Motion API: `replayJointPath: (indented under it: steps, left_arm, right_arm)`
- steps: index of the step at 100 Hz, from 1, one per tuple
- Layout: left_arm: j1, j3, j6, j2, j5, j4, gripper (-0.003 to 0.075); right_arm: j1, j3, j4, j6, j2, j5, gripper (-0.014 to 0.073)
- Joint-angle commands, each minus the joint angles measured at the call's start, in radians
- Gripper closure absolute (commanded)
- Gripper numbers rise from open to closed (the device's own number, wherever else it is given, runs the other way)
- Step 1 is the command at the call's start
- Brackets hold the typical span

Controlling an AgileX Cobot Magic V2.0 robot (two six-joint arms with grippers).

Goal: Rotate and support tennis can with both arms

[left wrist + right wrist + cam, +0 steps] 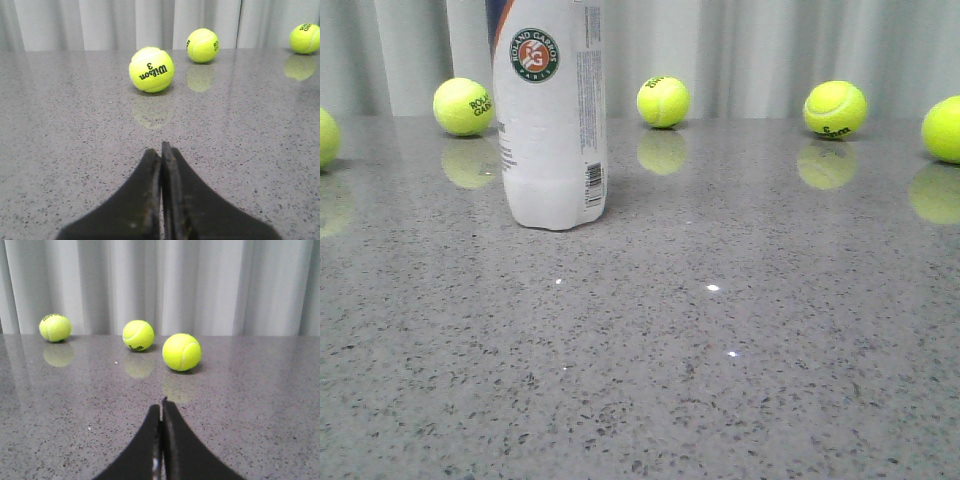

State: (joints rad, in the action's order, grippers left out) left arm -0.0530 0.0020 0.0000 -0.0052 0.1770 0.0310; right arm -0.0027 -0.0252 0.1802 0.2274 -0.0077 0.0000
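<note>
The tennis can stands upright on the grey speckled table at the back left, its round Roland Garros badge and barcode facing me; its top is cut off by the frame. Neither arm shows in the front view. My left gripper is shut and empty, low over bare table, in the left wrist view. My right gripper is shut and empty too, in the right wrist view. The can is in neither wrist view.
Several yellow-green tennis balls lie along the table's back edge by a pale curtain, among them one just left of the can and one to its right. A Wilson ball lies ahead of the left gripper, another ball ahead of the right.
</note>
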Motion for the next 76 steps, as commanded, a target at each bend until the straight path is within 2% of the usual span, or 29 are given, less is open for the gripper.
replayJointPath:
  steps: [1,16,76]
  left_arm:
    - [0.001,0.042,0.000,-0.034,-0.072,-0.008,0.0739]
    - [0.001,0.042,0.000,-0.034,-0.072,-0.008,0.0738]
    - [0.001,0.042,0.000,-0.034,-0.072,-0.008,0.0738]
  right_arm:
    - [-0.007,-0.004,0.010,0.002,-0.019,-0.037,0.0654]
    - [-0.007,-0.004,-0.058,-0.064,-0.019,-0.028,0.0654]
    - [-0.007,-0.004,-0.058,-0.070,-0.019,-0.007,0.0654]
